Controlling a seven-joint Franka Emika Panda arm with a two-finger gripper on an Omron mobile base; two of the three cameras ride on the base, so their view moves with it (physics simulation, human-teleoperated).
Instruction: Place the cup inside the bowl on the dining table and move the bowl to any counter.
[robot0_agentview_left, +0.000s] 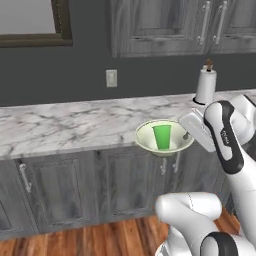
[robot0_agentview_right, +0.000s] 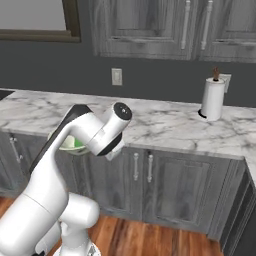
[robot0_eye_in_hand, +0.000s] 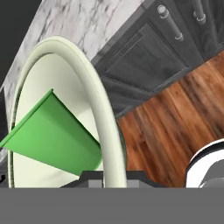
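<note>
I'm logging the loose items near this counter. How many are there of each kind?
Cup: 1, green, inside the bowl
Bowl: 1, cream, held by its rim in the claw in front of the counter
Paper towel roll: 1, white, upright on the counter
Total: 3

Small bright green tapered cup (robot0_agentview_left: 162, 136): plain, unpatterned. Wide shallow round bowl (robot0_agentview_left: 148, 139): pale cream, greenish tint inside. Long marble counter top (robot0_agentview_left: 70, 123): white with grey veining. Wood-grain cabinet doors (robot0_agentview_left: 60, 192) below: dark grey, with silver bar handles. Wall (robot0_agentview_left: 75, 75): flat dark grey, carrying a white outlet plate (robot0_agentview_left: 111, 78). Paper towel roll (robot0_agentview_right: 212, 99): white, brown spindle tip. Plank floor (robot0_eye_in_hand: 175, 127): reddish-brown wood grain
</note>
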